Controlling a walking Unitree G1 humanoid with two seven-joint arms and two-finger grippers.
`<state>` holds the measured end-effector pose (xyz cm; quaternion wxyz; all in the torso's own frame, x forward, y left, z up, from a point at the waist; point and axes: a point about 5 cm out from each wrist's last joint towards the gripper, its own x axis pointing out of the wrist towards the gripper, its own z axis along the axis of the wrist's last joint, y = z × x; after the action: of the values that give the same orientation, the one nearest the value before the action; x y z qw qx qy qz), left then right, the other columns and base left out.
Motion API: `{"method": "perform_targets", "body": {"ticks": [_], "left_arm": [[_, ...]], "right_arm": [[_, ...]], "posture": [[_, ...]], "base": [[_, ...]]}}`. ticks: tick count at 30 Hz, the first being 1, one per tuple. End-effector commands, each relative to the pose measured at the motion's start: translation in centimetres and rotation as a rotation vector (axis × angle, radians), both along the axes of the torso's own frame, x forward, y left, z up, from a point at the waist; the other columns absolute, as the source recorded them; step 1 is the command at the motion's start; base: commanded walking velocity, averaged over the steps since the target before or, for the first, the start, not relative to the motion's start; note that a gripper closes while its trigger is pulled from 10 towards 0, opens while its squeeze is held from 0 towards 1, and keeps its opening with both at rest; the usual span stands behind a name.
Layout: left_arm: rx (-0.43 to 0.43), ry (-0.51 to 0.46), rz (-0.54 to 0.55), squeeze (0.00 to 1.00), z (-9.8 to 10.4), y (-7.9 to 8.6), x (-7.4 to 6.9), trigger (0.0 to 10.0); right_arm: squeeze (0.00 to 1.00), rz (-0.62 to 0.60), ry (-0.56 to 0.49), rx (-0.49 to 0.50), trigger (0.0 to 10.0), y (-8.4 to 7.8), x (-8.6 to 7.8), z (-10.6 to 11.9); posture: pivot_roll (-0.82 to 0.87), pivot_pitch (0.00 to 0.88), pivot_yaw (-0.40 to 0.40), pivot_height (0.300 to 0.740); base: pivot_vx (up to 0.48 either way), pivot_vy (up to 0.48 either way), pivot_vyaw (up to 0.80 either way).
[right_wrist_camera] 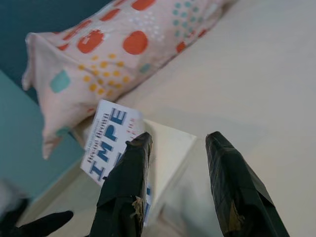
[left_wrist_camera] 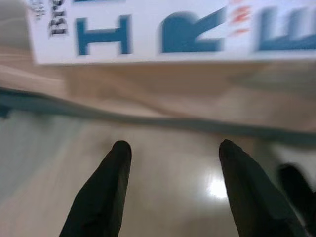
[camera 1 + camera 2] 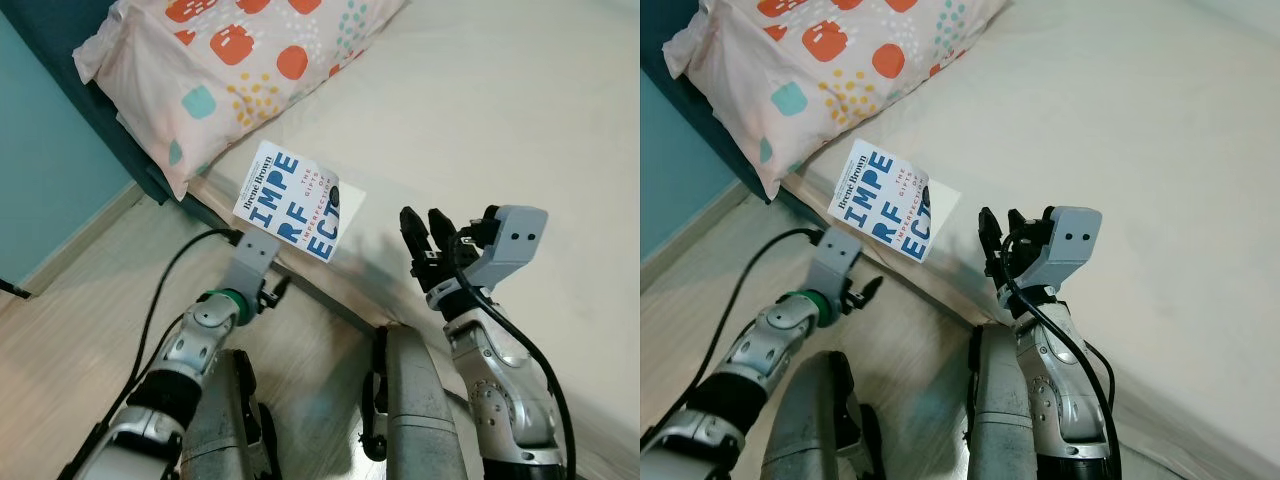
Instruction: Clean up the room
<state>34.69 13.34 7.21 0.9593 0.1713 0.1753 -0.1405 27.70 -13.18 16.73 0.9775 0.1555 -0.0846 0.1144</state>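
The book (image 3: 293, 203), a white paperback with large blue letters, lies at the edge of the cream bed (image 3: 520, 120), one corner jutting past the mattress side over the pale wood floor (image 3: 90, 300). Up and to the left of the book, a pillow (image 3: 230, 70) printed with orange, teal and yellow spots rests on the bed beside the teal wall (image 3: 40, 140).

Just below the book's overhanging corner hovers the left gripper (image 2: 170, 153), off the mattress and above the floor; its two black fingers (image 2: 106, 187) stand apart with nothing between them, and the book's cover sits close ahead of their tips.

To the right of the book, over the bed sheet, the right gripper (image 1: 177, 143) is raised with its fingers (image 1: 232, 182) also spread and empty. Seen along those fingers, the book lies just beyond the left fingertip, with the pillow farther behind it.
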Motion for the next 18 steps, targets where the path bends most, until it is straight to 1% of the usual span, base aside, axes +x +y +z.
{"method": "perform_targets", "body": {"ticks": [1, 4, 6, 8, 11, 14, 18], "left_arm": [[0.022, 0.033, 0.005, 0.00, -1.1, -0.2, -0.4, 10.0], [0.018, 0.049, 0.011, 0.00, -1.0, -0.3, -0.4, 10.0], [0.098, 0.016, 0.034, 0.00, -0.4, -0.6, 0.6, 10.0], [0.137, 0.004, 0.046, 0.00, -0.1, -1.0, 1.2, 10.0], [0.150, 0.011, 0.051, 0.00, -0.1, -1.3, 1.3, 10.0], [0.161, 0.012, 0.051, 0.00, -0.1, -1.5, 1.4, 10.0], [0.148, 0.011, 0.057, 0.00, 0.0, -1.7, 1.5, 10.0]], "right_arm": [[0.00, 0.009, 0.006, -0.002, 10.0, 0.2, -0.2, -0.2], [0.00, 0.009, 0.004, -0.002, 10.0, 0.2, -0.2, -0.2], [0.00, 0.044, -0.004, -0.023, 10.0, 0.6, -0.4, 0.1], [0.00, 0.085, -0.006, -0.051, 10.0, 1.0, -0.7, 0.2], [0.00, 0.102, -0.002, -0.072, 10.0, 1.1, -1.1, 0.3], [0.00, 0.104, -0.002, -0.079, 10.0, 1.0, -1.3, 0.4], [0.00, 0.103, -0.004, -0.080, 10.0, 0.9, -1.4, 0.5]], "posture": [[-0.16, 0.221, 0.065, 0.600], [-0.16, 0.221, 0.065, 0.600], [-0.19, 0.236, 0.057, 0.600], [-0.20, 0.244, 0.052, 0.600], [-0.23, 0.268, 0.040, 0.600], [-0.23, 0.274, 0.040, 0.600], [-0.24, 0.278, 0.039, 0.600]], "base": [[0.000, 0.000, 0.00], [0.000, 0.000, 0.00], [0.000, 0.000, 0.00], [0.000, 0.000, 0.00], [0.000, 0.000, 0.00], [0.000, 0.000, 0.00], [0.000, 0.000, 0.00]]}}
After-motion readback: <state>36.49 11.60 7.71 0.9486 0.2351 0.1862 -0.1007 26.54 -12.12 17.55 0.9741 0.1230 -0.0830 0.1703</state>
